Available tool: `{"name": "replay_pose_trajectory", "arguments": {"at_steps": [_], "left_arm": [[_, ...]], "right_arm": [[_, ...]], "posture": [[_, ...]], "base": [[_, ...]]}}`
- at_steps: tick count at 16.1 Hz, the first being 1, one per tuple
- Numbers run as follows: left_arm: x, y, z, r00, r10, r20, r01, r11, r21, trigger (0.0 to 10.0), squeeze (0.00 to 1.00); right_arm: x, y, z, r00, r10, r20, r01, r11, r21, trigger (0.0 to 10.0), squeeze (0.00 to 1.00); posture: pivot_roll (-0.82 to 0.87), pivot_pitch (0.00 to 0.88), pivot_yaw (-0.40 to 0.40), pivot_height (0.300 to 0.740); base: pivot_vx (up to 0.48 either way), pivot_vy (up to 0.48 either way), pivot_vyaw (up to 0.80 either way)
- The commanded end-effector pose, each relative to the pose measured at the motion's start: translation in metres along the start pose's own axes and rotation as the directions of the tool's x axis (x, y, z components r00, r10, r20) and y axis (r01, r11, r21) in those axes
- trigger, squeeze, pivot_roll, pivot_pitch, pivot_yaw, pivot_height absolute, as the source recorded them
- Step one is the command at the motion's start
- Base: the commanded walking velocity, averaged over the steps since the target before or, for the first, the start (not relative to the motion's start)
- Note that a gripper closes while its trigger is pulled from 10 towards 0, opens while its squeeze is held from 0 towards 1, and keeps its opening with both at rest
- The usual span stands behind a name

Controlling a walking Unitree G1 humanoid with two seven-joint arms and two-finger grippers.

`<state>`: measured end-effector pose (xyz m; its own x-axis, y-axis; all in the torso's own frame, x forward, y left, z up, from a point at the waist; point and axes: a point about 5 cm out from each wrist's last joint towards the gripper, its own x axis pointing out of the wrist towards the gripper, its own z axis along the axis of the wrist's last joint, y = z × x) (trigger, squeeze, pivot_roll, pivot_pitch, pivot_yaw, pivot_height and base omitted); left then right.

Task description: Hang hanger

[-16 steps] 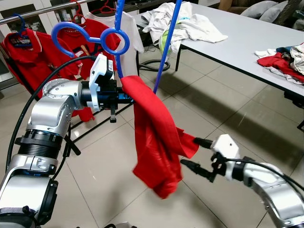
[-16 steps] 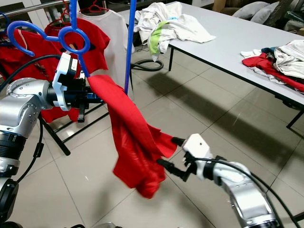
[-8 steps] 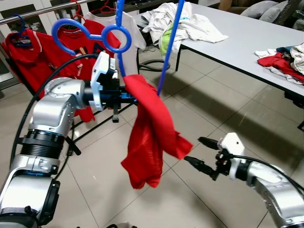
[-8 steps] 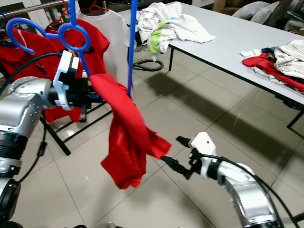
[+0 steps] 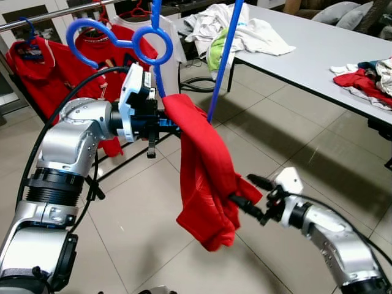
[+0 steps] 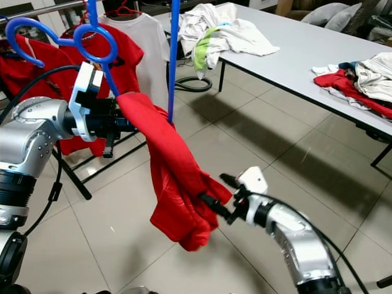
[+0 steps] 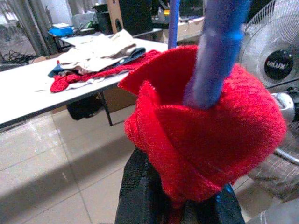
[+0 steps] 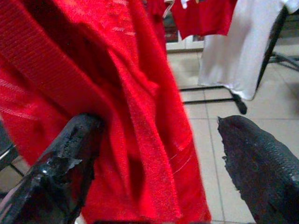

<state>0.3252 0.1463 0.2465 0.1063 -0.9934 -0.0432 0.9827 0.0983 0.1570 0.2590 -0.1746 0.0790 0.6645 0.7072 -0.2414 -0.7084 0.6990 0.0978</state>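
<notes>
1. Two grippers busy: left gripper (image 5: 164, 124) clamps blue hanger (image 5: 147, 46) and red shirt (image 5: 205, 177) at 10 o'clock
2. Right gripper (image 5: 246, 195), fingers spread, at the hem
3. Risk: the shirt slipping off

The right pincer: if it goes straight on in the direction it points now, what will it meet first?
Most likely the red shirt. The right pincer, fingers open, points into its lower folds, and in the right wrist view cloth lies between the fingertips. The left pincer holds the shirt's top on the blue hanger.
</notes>
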Motion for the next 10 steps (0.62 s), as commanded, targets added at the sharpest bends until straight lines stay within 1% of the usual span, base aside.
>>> {"name": "replay_pose_trajectory", "arguments": {"at_steps": [1,2,3,4,5,10], "left_arm": [[-0.003,-0.002,0.011,1.000,-0.008,0.026,0.007,0.999,0.035,0.0,0.00],[-0.003,-0.002,0.013,0.999,-0.012,0.033,0.011,0.999,0.034,0.0,0.00],[-0.002,-0.002,0.014,0.999,-0.012,0.038,0.011,0.999,0.034,0.0,0.00],[-0.002,-0.001,0.013,0.999,-0.003,0.032,0.002,0.999,0.034,0.0,0.00],[-0.003,0.000,0.013,1.000,0.000,0.030,-0.001,0.999,0.033,0.0,0.00],[-0.004,-0.001,0.013,1.000,-0.007,0.028,0.007,1.000,0.023,0.0,0.00]], "right_arm": [[-0.001,-0.003,0.000,1.000,0.006,0.009,-0.006,0.999,0.034,8.9,0.00],[-0.001,-0.001,-0.001,1.000,0.029,0.011,-0.030,0.998,0.053,4.6,0.00],[0.000,0.006,-0.004,0.994,0.107,0.026,-0.109,0.988,0.106,2.1,0.00],[-0.001,0.010,-0.004,0.988,0.149,0.039,-0.153,0.980,0.125,6.2,0.00],[-0.005,0.010,-0.005,0.987,0.153,0.041,-0.157,0.979,0.127,10.0,0.00],[-0.014,0.004,-0.004,0.989,0.133,0.072,-0.143,0.976,0.164,10.0,0.00]], "posture": [[-0.06,0.000,0.056,0.740],[-0.06,0.000,0.059,0.740],[-0.06,0.000,0.059,0.740],[-0.06,0.000,0.059,0.740],[-0.06,0.000,0.059,0.740],[-0.06,0.000,0.064,0.740]], "base": [[0.000,0.000,0.00],[0.000,0.000,0.00],[0.000,0.000,0.00],[0.000,0.000,0.00],[0.000,0.000,0.00],[0.000,0.000,0.00]]}}
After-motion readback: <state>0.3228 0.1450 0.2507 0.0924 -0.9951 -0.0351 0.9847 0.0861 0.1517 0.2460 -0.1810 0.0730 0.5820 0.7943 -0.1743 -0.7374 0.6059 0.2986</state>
